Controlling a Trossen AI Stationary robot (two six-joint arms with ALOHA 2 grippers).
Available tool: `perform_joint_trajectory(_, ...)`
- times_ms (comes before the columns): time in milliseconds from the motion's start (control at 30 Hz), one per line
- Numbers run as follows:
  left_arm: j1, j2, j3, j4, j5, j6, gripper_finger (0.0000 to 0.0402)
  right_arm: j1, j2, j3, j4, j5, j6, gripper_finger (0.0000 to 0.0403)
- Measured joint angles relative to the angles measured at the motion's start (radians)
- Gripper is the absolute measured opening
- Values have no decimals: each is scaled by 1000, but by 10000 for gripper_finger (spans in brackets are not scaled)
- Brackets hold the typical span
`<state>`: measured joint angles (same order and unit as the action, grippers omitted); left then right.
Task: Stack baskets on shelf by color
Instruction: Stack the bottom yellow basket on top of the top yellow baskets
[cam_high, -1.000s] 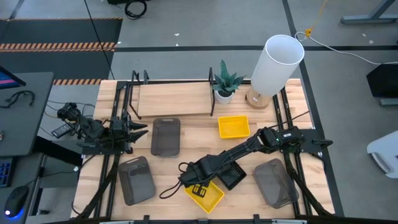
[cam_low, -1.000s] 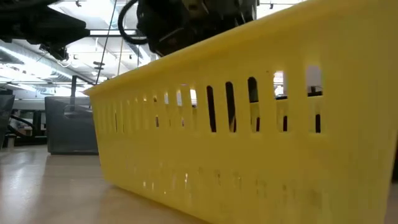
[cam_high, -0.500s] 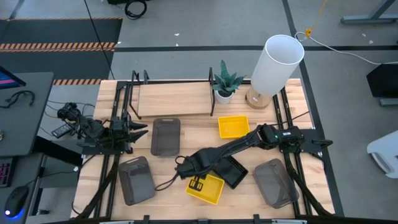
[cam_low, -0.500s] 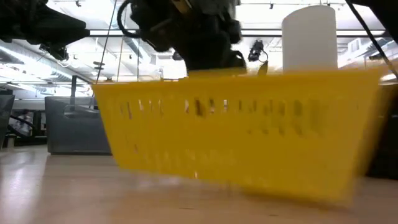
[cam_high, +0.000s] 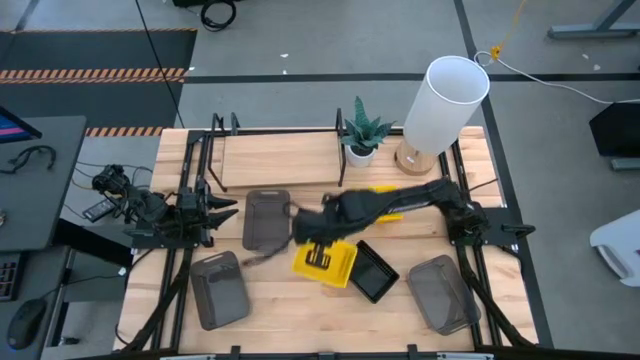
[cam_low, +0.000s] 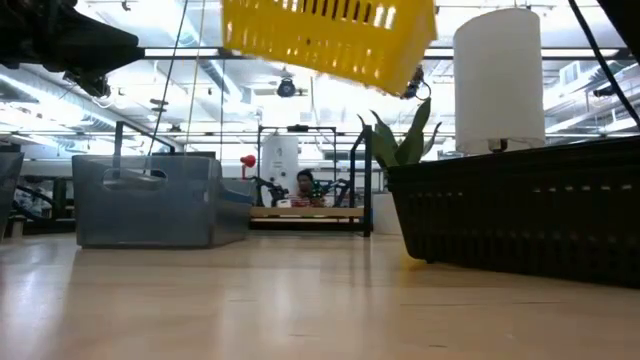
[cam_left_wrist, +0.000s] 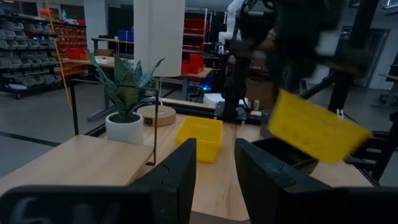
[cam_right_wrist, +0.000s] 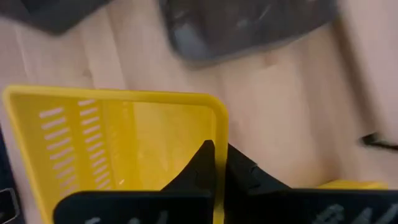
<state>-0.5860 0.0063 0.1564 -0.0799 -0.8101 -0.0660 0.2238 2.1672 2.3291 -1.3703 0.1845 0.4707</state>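
Note:
My right gripper (cam_high: 318, 240) is over the table's middle, shut on a bright yellow basket (cam_high: 326, 263), which also shows high up in the low view (cam_low: 330, 35) and in the left wrist view (cam_left_wrist: 317, 127). A second yellow basket (cam_high: 372, 205) lies flat on the table behind the right arm, near the shelf (cam_high: 280, 160), a low light-wood board in a black frame. A black basket (cam_high: 372, 272) and three dark grey baskets (cam_high: 267, 218) (cam_high: 218, 290) (cam_high: 440, 292) rest bottom-down on the tabletop. My left gripper (cam_high: 232, 211) waits open at the table's left side. My right gripper holds the yellow basket by one side wall, just below its rim (cam_right_wrist: 219, 127). One finger (cam_right_wrist: 200, 163) is inside the basket and the other (cam_right_wrist: 245, 169) outside, pinching the wall from above. The basket hangs below the fingers, lifted clear of the table and tilted.
A potted plant (cam_high: 362, 135) and a tall white lamp (cam_high: 440, 100) stand at the far edge, right of the shelf. The shelf's black upright ends rise at both sides of the board. Bare wood shows along the near edge between the grey baskets.
My right gripper has risen and moved from near the table's near edge toward the far edge and the shelf, carrying the yellow basket. The basket, earlier low on the table beside the black basket, is now lifted clear and hangs tilted.

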Motion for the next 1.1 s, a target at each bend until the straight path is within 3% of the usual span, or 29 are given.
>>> perform_joint_trajectory(300, 0, 0, 0, 1, 0, 0, 117, -123, -84, -1, -191, 34, -253, 8)
perform_joint_trajectory(500, 0, 0, 0, 1, 0, 0, 117, -230, -88, -37, -199, 23, -450, 8)
perform_joint_trajectory(633, 0, 0, 0, 1, 0, 0, 117, -309, -86, -113, -199, 14, -525, 8)
perform_joint_trajectory(867, 0, 0, 0, 1, 0, 0, 117, -400, -110, -263, -122, -100, -609, 8)
perform_joint_trajectory(1100, 0, 0, 0, 1, 0, 0, 117, -432, -240, -487, 19, -119, -666, 8)
